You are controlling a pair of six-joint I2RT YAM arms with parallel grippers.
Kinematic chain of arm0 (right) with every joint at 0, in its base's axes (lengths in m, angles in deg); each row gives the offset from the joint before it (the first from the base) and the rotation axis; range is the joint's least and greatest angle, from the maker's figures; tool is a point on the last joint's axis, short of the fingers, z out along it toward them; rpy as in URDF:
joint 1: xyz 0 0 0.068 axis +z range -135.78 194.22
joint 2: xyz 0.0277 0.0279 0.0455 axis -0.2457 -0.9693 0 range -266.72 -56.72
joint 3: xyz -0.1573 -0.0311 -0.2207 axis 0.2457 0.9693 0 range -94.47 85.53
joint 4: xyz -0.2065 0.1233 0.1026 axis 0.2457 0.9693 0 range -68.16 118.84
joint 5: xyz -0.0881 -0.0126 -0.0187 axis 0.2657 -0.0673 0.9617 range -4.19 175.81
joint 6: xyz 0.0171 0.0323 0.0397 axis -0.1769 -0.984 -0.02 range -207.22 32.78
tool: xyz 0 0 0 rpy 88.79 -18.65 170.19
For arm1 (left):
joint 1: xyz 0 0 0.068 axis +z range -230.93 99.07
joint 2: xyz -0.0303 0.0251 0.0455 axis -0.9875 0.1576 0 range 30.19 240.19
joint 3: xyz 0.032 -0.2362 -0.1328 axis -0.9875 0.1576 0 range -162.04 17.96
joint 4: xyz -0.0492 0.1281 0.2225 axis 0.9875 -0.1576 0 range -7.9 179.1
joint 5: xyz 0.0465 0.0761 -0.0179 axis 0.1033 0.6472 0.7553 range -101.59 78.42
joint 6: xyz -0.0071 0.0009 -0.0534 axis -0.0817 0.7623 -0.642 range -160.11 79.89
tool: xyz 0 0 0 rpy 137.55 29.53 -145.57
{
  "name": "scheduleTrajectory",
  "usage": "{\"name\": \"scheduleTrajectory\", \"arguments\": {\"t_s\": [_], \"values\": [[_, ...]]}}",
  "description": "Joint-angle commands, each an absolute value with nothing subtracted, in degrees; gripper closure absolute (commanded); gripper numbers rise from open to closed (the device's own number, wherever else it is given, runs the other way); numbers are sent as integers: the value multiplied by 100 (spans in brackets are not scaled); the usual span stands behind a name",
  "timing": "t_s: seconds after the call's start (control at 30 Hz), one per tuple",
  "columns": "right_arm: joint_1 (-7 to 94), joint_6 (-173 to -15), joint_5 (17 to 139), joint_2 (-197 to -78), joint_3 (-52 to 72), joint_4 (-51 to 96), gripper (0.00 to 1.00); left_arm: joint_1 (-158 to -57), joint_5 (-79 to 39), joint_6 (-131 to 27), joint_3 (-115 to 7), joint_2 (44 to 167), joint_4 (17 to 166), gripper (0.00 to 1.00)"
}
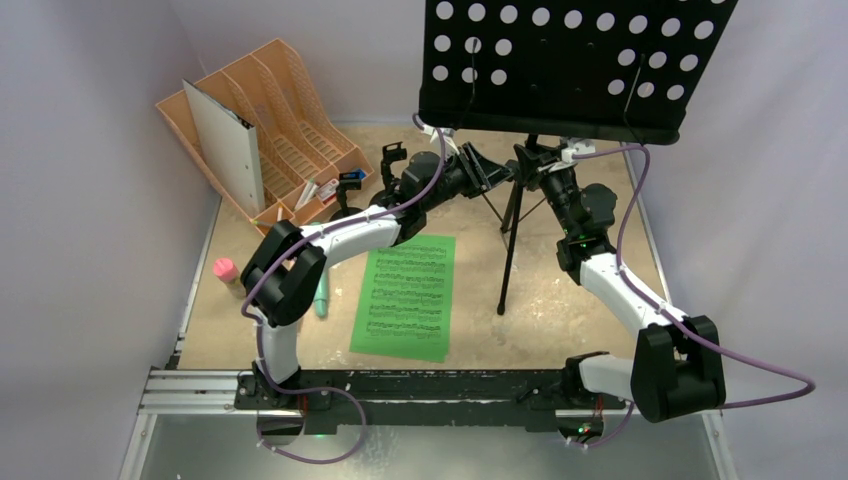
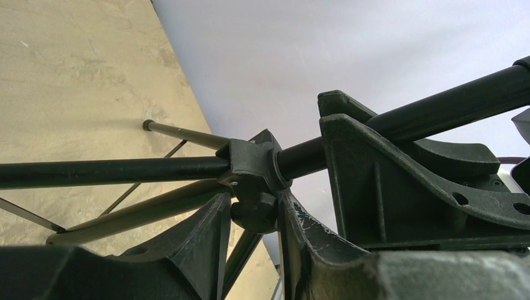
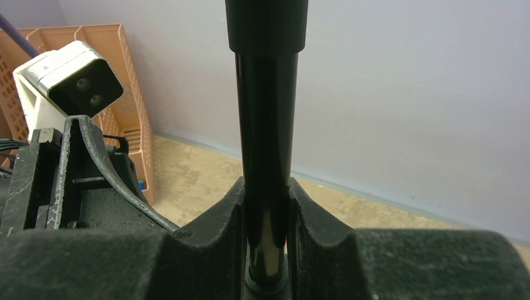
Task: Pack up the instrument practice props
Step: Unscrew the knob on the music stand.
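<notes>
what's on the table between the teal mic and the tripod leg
The green sheet-music page lies flat between the teal mic and the tripod leg, seen in the top view.

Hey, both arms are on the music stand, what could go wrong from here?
The wide music desk looks top-heavy; with only the right jaws clamping the pole, it might tilt or slide. The left jaws pinch the collar knob; loosening it might let the legs fold onto the green sheet.

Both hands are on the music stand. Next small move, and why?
Probably twist the left hand to loosen the knob it pinches under the leg collar. The right hand clamps the pole steady, and the legs are spread.
</notes>
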State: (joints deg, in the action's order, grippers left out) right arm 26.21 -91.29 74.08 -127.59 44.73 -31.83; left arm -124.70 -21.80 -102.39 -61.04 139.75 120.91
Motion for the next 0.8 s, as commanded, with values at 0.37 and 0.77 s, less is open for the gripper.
{"name": "scheduleTrajectory", "arguments": {"t_s": [0.37, 0.77], "values": [[2705, -9184, 7166, -12595, 4395, -3309, 100, -12497, -2631, -10620, -6313, 14166, 12214, 94], [2707, -9176, 7170, -12583, 4379, -3283, 100, -12505, -2425, -12367, -6175, 14110, 12137, 100]]}}
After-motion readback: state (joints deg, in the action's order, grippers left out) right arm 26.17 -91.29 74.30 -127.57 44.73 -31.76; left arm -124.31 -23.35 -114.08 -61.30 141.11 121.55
